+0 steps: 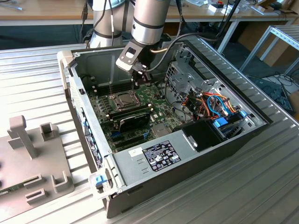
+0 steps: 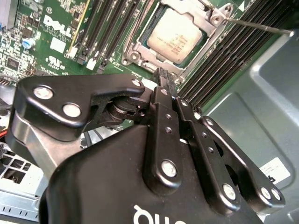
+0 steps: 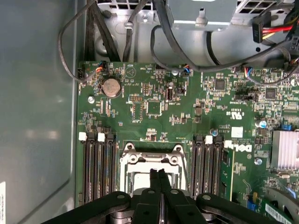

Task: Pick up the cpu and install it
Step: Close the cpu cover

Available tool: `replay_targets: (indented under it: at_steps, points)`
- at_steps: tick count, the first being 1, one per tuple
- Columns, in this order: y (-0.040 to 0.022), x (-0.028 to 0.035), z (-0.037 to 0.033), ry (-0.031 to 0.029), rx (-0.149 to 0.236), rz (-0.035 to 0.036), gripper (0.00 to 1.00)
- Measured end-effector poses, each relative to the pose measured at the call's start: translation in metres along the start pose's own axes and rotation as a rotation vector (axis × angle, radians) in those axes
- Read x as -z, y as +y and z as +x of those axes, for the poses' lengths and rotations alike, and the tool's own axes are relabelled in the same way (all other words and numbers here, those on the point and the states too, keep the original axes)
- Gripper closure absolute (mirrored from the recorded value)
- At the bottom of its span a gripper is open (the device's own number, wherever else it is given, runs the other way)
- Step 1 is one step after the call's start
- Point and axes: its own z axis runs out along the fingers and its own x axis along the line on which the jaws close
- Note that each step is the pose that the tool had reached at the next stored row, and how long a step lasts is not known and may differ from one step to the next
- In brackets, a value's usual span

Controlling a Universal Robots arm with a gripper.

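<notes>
Jigs (image 1: 28, 154) of grey plastic sit at the exterior view's left. Beside them, the open computer case (image 1: 70, 79) holds a green motherboard (image 1: 161, 112). The cpu (image 2: 175, 37) lies seated in its socket (image 2: 138, 50). The gripper (image 1: 138, 83) hangs just above, fingers pressed together, holding nothing. Coloured cables (image 1: 215, 105) lie further right.

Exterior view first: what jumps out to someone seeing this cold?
The open computer case, with the arm reaching into it. The gripper, shut with nothing in it, hangs over the socket. In the second wrist view the silver-topped cpu lies inside the socket's frame.
</notes>
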Motion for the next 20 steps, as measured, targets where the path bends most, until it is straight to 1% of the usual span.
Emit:
replay_targets:
  at_steps: [2, 3, 7, 9, 12, 20]
  points:
    - [-0.0044, -0.0001, 0.0001, 0.0001, 0.0, 0.0, 0.89]
    - [-0.0078, -0.0001, 0.0002, 0.0, 0.0, 0.0, 0.89]
    - [-0.0137, -0.0004, 0.0004, 0.0001, 0.0, 0.0, 0.89]
    - [-0.0178, -0.0005, 0.0005, 0.0, 0.0, 0.0, 0.89]
    - [-0.0276, -0.0012, 0.0008, 0.0001, 0.0, -0.0001, 0.89]
    - [-0.0283, -0.0012, 0.0007, 0.0, 0.0, 0.0, 0.89]
